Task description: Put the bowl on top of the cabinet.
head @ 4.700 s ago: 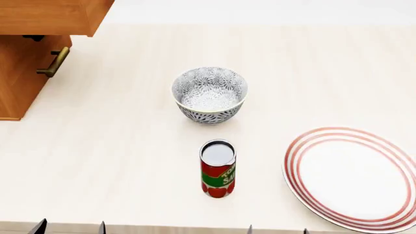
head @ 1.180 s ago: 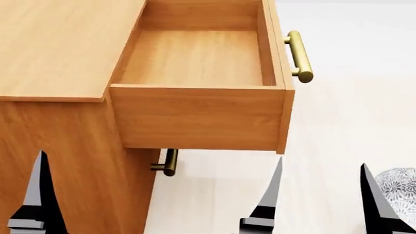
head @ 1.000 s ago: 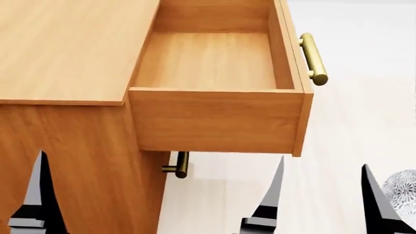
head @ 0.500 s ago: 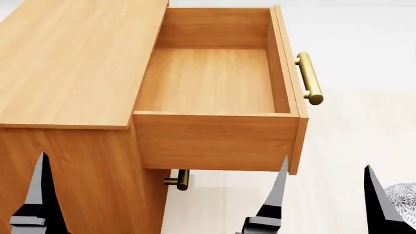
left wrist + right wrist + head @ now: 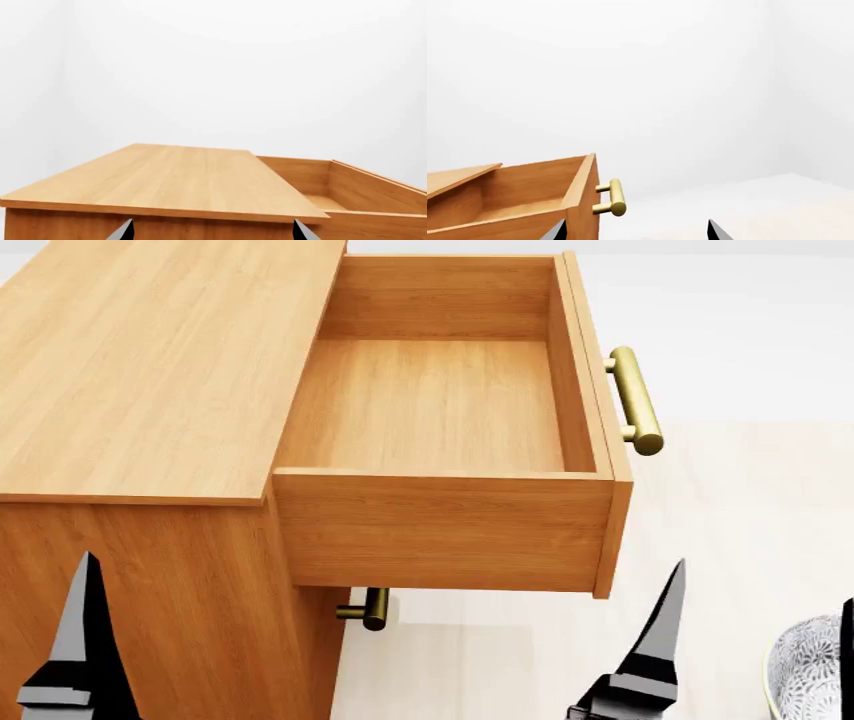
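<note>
From my head camera the cabinet (image 5: 147,370) fills most of the view: orange-brown wood with a straight grain, a flat plain top and square edges. Its top drawer (image 5: 441,410) stands pulled out, a shallow open box of the same wood with nothing in it, and a round brass bar handle (image 5: 635,400) on its front. A second brass handle (image 5: 364,608) peeks out below, half hidden under the drawer.

Under it all lies the tabletop (image 5: 747,520), pale cream and smooth, with a plain white room behind (the wrist cameras show little but that white wall above the cabinet top).

My left tool (image 5: 88,640) shows only one dark pointed finger at the lower edge of the head view; in the left wrist view two tips sit well apart in front of the cabinet's edge, so it stands spread wide with nothing between them. My right tool (image 5: 754,640) shows one dark finger in full and a sliver of the other at the frame edge, likewise parted and holding nothing.

The bowl (image 5: 807,670) is cut off at the lower right corner: a pale rim and dense blue-grey petal pattern, seemingly resting on the tabletop just beside the right tool's fingers, though I cannot tell whether they touch.
</note>
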Tool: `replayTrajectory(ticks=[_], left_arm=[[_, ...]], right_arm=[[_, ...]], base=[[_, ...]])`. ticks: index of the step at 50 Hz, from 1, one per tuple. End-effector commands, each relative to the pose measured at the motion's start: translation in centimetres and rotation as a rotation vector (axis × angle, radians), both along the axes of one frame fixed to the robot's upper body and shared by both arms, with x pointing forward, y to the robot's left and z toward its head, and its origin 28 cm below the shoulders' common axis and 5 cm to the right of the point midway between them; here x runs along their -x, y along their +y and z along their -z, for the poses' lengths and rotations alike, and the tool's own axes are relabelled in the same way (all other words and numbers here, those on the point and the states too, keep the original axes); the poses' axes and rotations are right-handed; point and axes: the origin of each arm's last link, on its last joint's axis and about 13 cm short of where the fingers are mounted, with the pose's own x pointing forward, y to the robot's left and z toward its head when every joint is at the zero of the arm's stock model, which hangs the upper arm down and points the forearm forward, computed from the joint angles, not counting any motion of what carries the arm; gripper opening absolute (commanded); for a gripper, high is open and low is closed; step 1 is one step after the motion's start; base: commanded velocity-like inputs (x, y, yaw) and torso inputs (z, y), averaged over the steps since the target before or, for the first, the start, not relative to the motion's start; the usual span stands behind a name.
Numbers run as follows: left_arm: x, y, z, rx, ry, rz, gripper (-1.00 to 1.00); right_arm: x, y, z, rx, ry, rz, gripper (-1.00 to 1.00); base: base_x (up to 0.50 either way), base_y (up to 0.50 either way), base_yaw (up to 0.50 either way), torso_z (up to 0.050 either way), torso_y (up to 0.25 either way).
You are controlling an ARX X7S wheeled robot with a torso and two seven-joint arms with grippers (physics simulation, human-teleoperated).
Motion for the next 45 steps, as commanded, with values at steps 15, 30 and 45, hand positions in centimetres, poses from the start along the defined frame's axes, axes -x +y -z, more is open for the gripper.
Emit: replayTrajectory(ticks=[15,30,45], left_arm=[[0.3,0.0,-0.4,0.016,-0.045,0.028,1.00],[0.1,0.1,-0.5,0.021,-0.044,0.026,1.00],[0.1,0.1,-0.4,0.022,-0.044,0.026,1.00]], right_arm=[[0.5,-7.7,-1.9,-0.135,0.315,0.144,1.00],[-1.7,-10.4,-4.7,-0.166,0.456,0.212,1.00],[-3.3,-12.1,-5.6,-0.273,0.537,0.234,1.00]], base=[[0.00,0.00,0.00,0.000,0.000],[0.00,0.00,0.00,0.000,0.000],[0.00,0.00,0.00,0.000,0.000]])
